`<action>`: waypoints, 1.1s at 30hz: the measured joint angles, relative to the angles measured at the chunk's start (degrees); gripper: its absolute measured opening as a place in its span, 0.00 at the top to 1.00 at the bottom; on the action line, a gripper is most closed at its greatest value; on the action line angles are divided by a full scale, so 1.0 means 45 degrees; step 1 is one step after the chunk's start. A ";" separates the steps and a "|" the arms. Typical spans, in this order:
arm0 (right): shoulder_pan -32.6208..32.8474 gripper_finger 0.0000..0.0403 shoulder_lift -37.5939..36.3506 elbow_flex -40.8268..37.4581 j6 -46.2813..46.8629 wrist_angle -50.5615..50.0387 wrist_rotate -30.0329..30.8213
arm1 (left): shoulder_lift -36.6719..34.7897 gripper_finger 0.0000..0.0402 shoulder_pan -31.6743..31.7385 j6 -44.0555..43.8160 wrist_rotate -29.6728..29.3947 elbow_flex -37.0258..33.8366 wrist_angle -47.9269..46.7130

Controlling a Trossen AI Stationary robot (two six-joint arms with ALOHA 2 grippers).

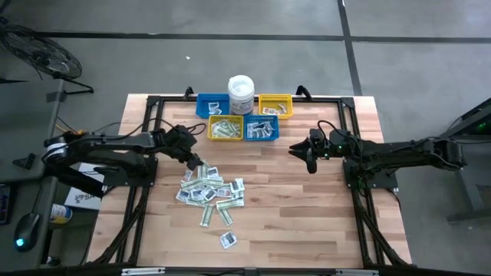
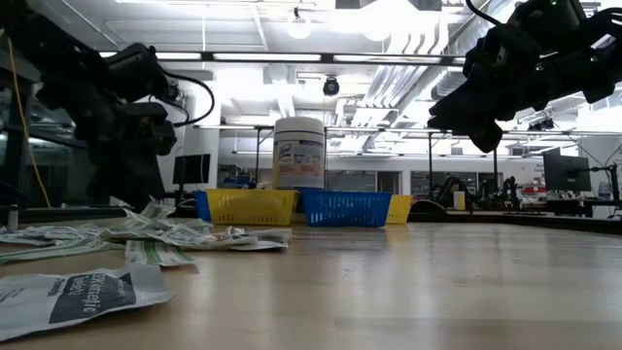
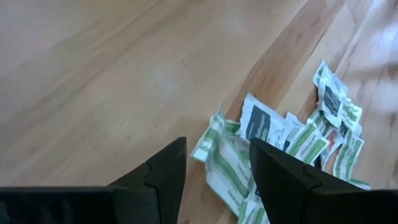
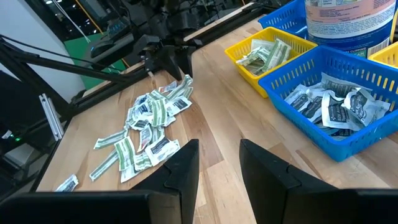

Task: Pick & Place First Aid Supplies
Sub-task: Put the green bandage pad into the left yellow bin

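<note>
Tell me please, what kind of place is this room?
Probably a robotics lab or workshop. The wooden table carries two robot arms on a black frame, the floor around it is bare concrete, and the low view shows exposed ceiling ducts, strip lights and more equipment benches behind.

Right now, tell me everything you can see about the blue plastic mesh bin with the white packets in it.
The blue plastic mesh bin is a small rectangular basket with open lattice walls and a solid rim. It stands upright on the wooden table, at the far middle, side by side with a yellow mesh bin holding green-and-white strips; whether they touch is unclear. A white lidded tub stands just behind. Inside lies a loose heap of white square packets with dark print. Neither gripper touches it.
</note>
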 joint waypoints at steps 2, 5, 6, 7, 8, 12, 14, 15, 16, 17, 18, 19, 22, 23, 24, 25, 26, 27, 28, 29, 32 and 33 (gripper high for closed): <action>-0.0003 0.73 0.0000 0.0000 -0.0002 0.0000 0.0003 | 0.0089 0.57 -0.0002 0.0002 -0.0061 0.0000 -0.0005; -0.0003 0.73 0.0000 0.0000 -0.0002 0.0000 0.0000 | 0.0087 0.61 -0.0003 0.0016 -0.0079 0.0000 -0.0002; -0.0003 0.73 0.0000 0.0000 0.0000 0.0000 0.0003 | 0.0087 0.63 -0.0005 0.0016 -0.0070 0.0000 -0.0013; 0.0000 0.73 0.0000 0.0000 0.0000 0.0000 0.0000 | 0.0087 0.65 -0.0004 0.0016 -0.0065 0.0000 -0.0007; -0.0005 0.73 0.0000 0.0000 0.0000 0.0000 0.0005 | 0.0087 0.68 -0.0005 0.0012 -0.0066 0.0000 -0.0009; -0.0002 0.73 0.0000 0.0000 0.0000 0.0000 0.0003 | 0.0087 0.82 0.0000 0.0007 -0.0085 0.0000 -0.0012; 0.0000 0.73 0.0000 0.0000 0.0000 0.0000 0.0005 | 0.0087 0.89 0.0000 0.0007 -0.0128 0.0000 -0.0035; -0.0001 0.73 0.0000 0.0000 -0.0001 0.0000 0.0004 | 0.0087 0.93 0.0000 0.0007 -0.0218 0.0000 -0.0106; -0.0004 0.73 0.0000 0.0000 0.0000 0.0000 0.0001 | 0.0087 0.96 0.0000 0.0003 -0.0319 0.0000 -0.0210; -0.0004 0.73 0.0000 0.0000 -0.0004 0.0000 0.0004 | 0.0087 0.98 0.0000 0.0007 -0.0360 0.0000 -0.0286; -0.0002 0.73 0.0000 0.0000 -0.0002 0.0000 0.0000 | 0.0083 0.99 0.0000 0.0010 -0.0379 0.0000 -0.0312; -0.0005 0.73 0.0000 0.0000 0.0000 0.0000 0.0005 | 0.0079 0.98 0.0000 0.0019 -0.0375 0.0000 -0.0291; -0.0001 0.73 0.0000 0.0000 -0.0001 0.0000 0.0003 | -0.0028 0.99 0.0000 0.0010 -0.0328 0.0000 -0.0218; -0.0005 0.73 0.0000 0.0000 0.0000 0.0000 0.0005 | -0.0122 0.99 0.0000 0.0005 -0.0330 0.0026 -0.0223; -0.0004 0.73 0.0000 0.0000 -0.0002 0.0000 0.0002 | -0.0218 0.99 0.0000 -0.0004 -0.0371 0.0102 -0.0230; 0.0000 0.73 0.0000 0.0000 -0.0002 0.0000 0.0002 | -0.0311 0.99 0.0000 -0.0025 -0.0406 0.0195 -0.0239; -0.0003 0.73 0.0000 0.0000 0.0000 0.0000 0.0005 | -0.0401 0.99 0.0000 -0.0037 -0.0480 0.0308 -0.0243; -0.0005 0.73 0.0000 0.0000 -0.0004 0.0000 0.0005 | -0.0479 1.00 0.0000 -0.0032 -0.0609 0.0457 -0.0286; -0.0004 0.73 0.0000 0.0000 -0.0004 0.0000 0.0004 | -0.0553 1.00 0.0000 -0.0027 -0.0717 0.0633 -0.0409; -0.0005 0.73 0.0000 0.0000 -0.0002 0.0000 0.0005 | -0.0607 1.00 0.0000 0.0020 -0.0871 0.0868 -0.0597; -0.0003 0.73 0.0000 0.0000 0.0000 0.0000 0.0005 | -0.0632 1.00 0.0000 0.0387 -0.1124 0.1706 -0.1621; 0.0000 0.73 0.0000 0.0000 0.0000 0.0000 0.0003 | -0.0627 1.00 0.0000 0.0577 -0.1225 0.2007 -0.2228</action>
